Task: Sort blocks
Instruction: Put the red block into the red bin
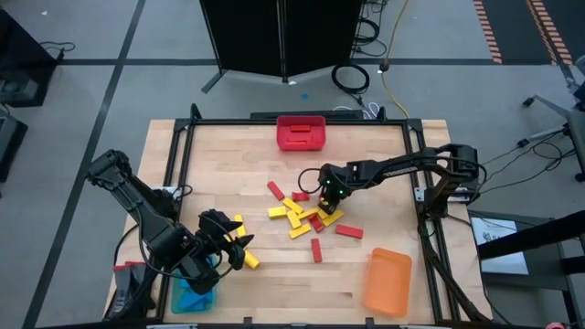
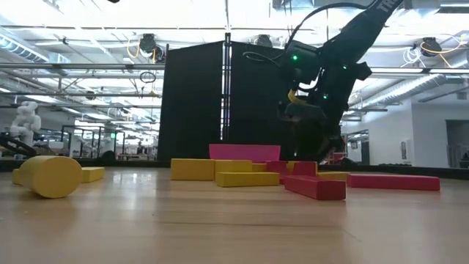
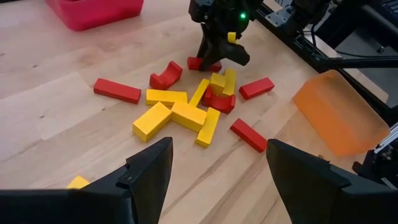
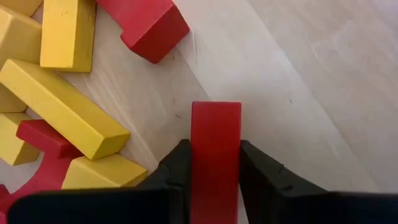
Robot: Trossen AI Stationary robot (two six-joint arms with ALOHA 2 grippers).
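Note:
Red and yellow blocks (image 1: 302,217) lie in a loose pile mid-table; the left wrist view shows the same pile (image 3: 186,112). My right gripper (image 1: 327,194) points down at the pile's far side and is shut on a red block (image 4: 216,143). My left gripper (image 1: 224,239) waits open near the table's near-left corner, its fingers (image 3: 149,174) wide apart, beside a few yellow blocks (image 1: 244,253). In the low view the right gripper (image 2: 308,128) stands behind the blocks. My right gripper pinches the red block between its two fingers (image 4: 180,168), one on each long side face (image 4: 202,149). The fingers come from above, pointing down, and lie along the block, whose free end (image 4: 216,109) sticks out past them. Whether it is clear of the table I cannot tell.
A red bin (image 1: 302,132) sits at the far edge, an orange bin (image 1: 388,281) lies near the near-right corner, and a blue bin (image 1: 192,294) sits under the left arm. A yellow cylinder (image 2: 51,176) lies toward the left. Bare wood shows between pile and red bin.

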